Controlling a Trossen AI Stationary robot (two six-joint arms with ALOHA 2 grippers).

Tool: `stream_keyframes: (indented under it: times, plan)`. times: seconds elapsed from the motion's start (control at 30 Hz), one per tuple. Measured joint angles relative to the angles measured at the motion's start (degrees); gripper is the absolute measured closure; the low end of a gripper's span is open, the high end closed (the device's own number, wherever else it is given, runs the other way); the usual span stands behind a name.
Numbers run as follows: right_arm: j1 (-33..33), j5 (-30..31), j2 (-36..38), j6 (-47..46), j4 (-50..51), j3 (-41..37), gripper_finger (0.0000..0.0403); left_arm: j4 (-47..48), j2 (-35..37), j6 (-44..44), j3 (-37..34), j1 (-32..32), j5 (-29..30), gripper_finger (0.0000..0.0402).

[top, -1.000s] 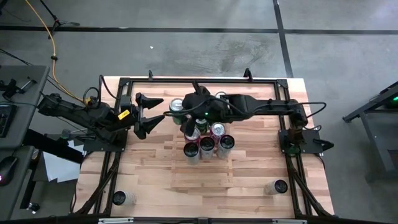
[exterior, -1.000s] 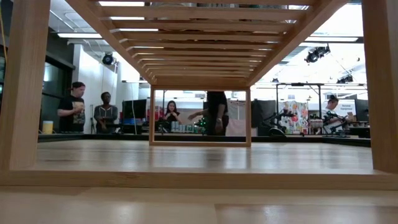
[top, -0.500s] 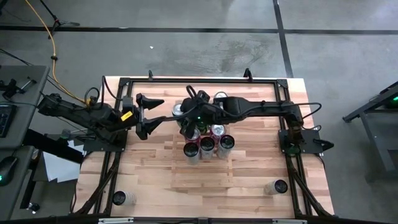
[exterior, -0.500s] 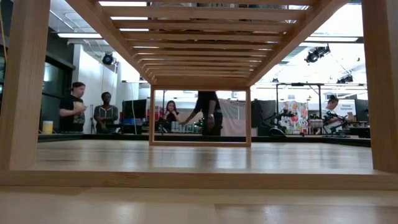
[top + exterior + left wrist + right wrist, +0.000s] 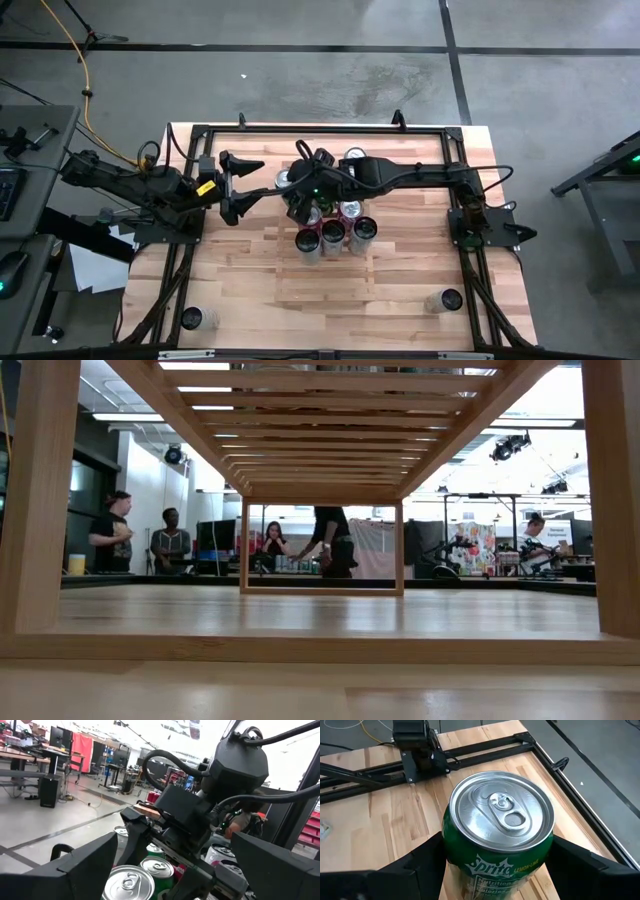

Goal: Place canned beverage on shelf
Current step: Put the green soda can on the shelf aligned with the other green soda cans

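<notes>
Cans stand clustered mid-surface (image 5: 400, 280) on the shelf (image 5: 320, 430), whose slats show only from below in the low view; the right pincer (image 5: 490, 870) closes around a green Sprite can (image 5: 499, 832) at the cluster's rear-left; the left pincer (image 5: 243, 187) hangs spread wide and empty just beside it; two lone cans (image 5: 192, 318) sit near the front corners, with bare wood between.

Several people (image 5: 112, 532) stand and sit at desks across the room; a yellow cable (image 5: 75, 50) snakes over the grey floor (image 5: 300, 70).
</notes>
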State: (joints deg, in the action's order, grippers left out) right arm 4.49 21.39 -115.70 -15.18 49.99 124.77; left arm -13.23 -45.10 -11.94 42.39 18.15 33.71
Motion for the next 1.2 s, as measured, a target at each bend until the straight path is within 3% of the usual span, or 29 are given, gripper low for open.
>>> stream_keyframes:
  times: [0.33,0.6,1.2]
  plan:
    - [-0.01,-0.38,-0.55,-1.52,0.69,0.01,0.0129,0.00,0.02,-0.03,0.00,0.00,0.00,0.0021]
    - [-0.07,-0.90,-1.31,-1.60,-0.08,0.15,0.0099,0.12,0.01,-0.07,0.00,0.02,-0.02,0.0021]
    - [-0.17,-2.21,-1.22,-1.90,0.85,0.11,0.0093,0.64,0.01,0.04,0.00,0.00,-0.02,0.0021]
